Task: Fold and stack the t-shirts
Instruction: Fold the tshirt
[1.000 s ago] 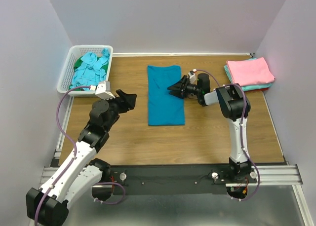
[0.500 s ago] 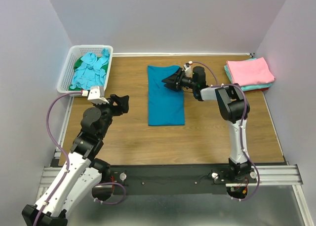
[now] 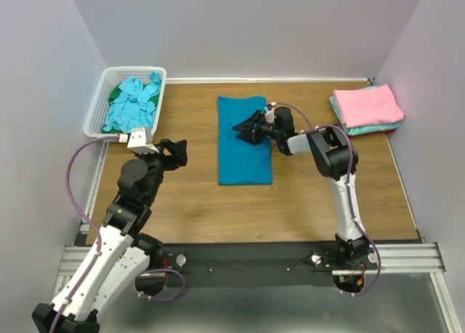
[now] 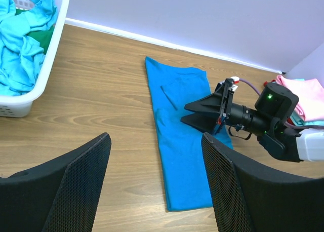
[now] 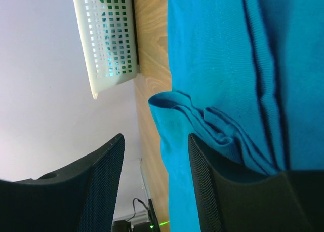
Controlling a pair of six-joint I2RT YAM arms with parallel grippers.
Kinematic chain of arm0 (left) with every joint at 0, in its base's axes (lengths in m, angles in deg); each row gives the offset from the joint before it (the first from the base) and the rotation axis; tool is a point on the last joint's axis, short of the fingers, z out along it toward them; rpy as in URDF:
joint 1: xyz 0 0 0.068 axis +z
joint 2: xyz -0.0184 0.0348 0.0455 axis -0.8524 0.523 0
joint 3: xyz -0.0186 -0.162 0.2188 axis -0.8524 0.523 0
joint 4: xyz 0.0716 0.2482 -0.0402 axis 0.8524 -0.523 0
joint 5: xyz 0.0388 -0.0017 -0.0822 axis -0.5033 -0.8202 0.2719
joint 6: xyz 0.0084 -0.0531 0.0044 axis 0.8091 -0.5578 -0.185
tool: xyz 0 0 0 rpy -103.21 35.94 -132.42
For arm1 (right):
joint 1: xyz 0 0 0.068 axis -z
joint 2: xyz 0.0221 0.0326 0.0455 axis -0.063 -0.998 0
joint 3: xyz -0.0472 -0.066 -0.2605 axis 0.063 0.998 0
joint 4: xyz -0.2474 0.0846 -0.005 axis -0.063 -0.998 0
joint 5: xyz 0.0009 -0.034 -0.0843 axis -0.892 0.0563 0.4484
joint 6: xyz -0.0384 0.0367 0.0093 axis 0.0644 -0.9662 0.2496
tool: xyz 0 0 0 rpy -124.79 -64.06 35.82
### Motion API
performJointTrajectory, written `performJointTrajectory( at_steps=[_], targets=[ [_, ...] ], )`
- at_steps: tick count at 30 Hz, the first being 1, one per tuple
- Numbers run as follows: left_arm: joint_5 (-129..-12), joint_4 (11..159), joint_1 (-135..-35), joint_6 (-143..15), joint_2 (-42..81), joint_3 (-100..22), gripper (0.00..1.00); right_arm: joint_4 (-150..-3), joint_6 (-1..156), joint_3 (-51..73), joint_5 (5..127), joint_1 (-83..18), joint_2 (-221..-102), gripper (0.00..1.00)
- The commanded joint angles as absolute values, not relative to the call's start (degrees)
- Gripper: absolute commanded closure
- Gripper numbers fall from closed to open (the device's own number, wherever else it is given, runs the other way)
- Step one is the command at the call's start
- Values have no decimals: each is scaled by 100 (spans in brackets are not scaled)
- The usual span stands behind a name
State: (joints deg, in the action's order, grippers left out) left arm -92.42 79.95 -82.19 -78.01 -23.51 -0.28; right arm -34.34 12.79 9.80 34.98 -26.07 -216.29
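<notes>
So, top view first: over the last second the right gripper (image 3: pixel 240 128) has slid toward 9 o'clock, from the shirt's (image 3: pixel 245 158) right edge to over its middle. The left gripper (image 3: pixel 179 151) has edged toward 9 o'clock, well clear of the cloth. The shirt is a long strip mid-table, with the basket (image 3: pixel 99 104) at 10 o'clock and the folded stack (image 3: pixel 367 105) at 2 o'clock. My guess is the right arm is lining up the next fold.

Left wrist view: the left gripper (image 4: pixel 156 141) is spread wide and holds nothing. The right gripper (image 4: pixel 185 113) sits low over the shirt (image 4: pixel 182 161), prongs parted.

Right wrist view: the right gripper (image 5: pixel 156 141) shows a clear gap between its fingers. A ruck of shirt (image 5: pixel 217 54) is bunched against the finger (image 5: pixel 207 181) at 3 o'clock, but it's not pinched yet. The basket (image 5: pixel 109 44) is off at 11 o'clock.
</notes>
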Motion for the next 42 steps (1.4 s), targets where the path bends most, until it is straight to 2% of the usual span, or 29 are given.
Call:
performJointTrajectory(
  at_steps=[1,9,20,27,32,36,42],
  targets=[
    [-9377,8029,-8194,-7690,-2361,-11,20,-3817,1379,626,3740,-2725,-21467,39],
    [-9325,8029,-8194,-7690,-2300,-11,20,-3809,1185,-113,3906,-3182,-21668,39],
    [-9254,8047,-8194,-7681,-2186,-29,20,-3748,869,-518,3845,-3534,-22776,39],
    [-9149,8082,-8194,-7629,-2238,-11,20,-3765,1255,-150,3723,-3517,-22092,39],
    [-8991,8117,-8194,-7611,-2186,6,20,-4108,2037,746,3705,-3420,-20741,39],
    [-8876,8117,-8194,-7611,-2124,-3,20,-4099,2406,1939,3494,-3245,-19975,39],
    [-8867,8117,-8194,-7602,-2115,24,20,-3793,2504,3241,3546,-2762,-19665,40]
  ],
)
